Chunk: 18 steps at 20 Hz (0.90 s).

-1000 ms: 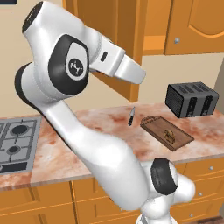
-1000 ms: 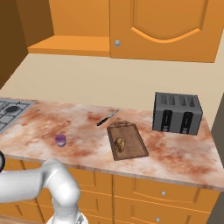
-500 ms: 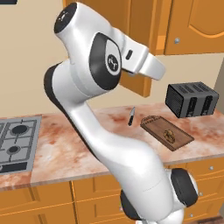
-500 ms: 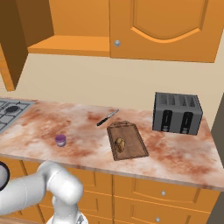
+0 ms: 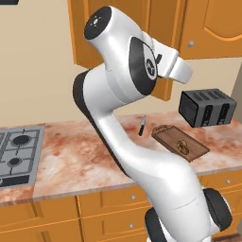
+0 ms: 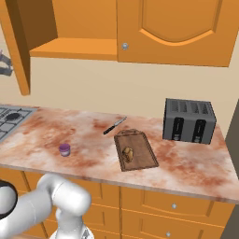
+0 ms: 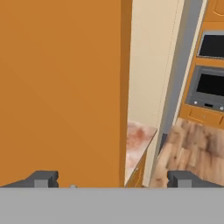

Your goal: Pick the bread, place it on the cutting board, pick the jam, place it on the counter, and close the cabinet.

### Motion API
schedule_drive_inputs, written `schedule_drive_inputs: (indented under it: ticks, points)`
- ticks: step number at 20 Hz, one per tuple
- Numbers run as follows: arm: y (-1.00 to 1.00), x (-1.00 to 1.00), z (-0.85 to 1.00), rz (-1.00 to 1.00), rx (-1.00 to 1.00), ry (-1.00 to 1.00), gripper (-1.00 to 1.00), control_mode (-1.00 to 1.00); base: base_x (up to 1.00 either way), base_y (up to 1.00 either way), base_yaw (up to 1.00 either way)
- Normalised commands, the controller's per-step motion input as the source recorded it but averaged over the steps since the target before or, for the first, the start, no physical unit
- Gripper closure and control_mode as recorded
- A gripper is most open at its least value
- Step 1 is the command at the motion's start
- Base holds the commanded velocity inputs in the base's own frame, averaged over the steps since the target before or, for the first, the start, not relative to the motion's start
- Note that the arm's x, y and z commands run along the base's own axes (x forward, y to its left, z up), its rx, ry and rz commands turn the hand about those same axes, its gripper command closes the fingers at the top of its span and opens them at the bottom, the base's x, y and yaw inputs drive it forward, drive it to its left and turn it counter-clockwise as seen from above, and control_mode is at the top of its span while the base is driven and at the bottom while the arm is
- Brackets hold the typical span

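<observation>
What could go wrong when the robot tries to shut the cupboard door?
1. The open orange wooden cabinet door is very close in front of the gripper, and its edge lies between the spread fingers. A push could slip off that edge, leaving the door ajar.
2. The small purple jam jar stands near the front of the marbled stone counter, just above the white arm. A wide swing might knock it.
</observation>
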Motion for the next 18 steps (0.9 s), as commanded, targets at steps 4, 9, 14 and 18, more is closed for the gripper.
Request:
schedule_drive_inputs:
  ticks: [4,9,14,18]
  points:
    - [-0.17,0.41,-0.13,0.04,0.00,-0.02,-1.00,-1.00,0.00,0.00,0.00]
    - [-0.04,0.60,-0.12,0.07,0.00,-0.01,-1.00,-1.00,0.00,0.00,0.00]
    - [-0.15,0.68,-0.08,0.09,0.00,-0.02,-1.00,-1.00,0.00,0.00,0.00]
    - [-0.29,0.70,-0.03,0.10,0.02,-0.01,-1.00,-1.00,0.00,0.00,0.00]
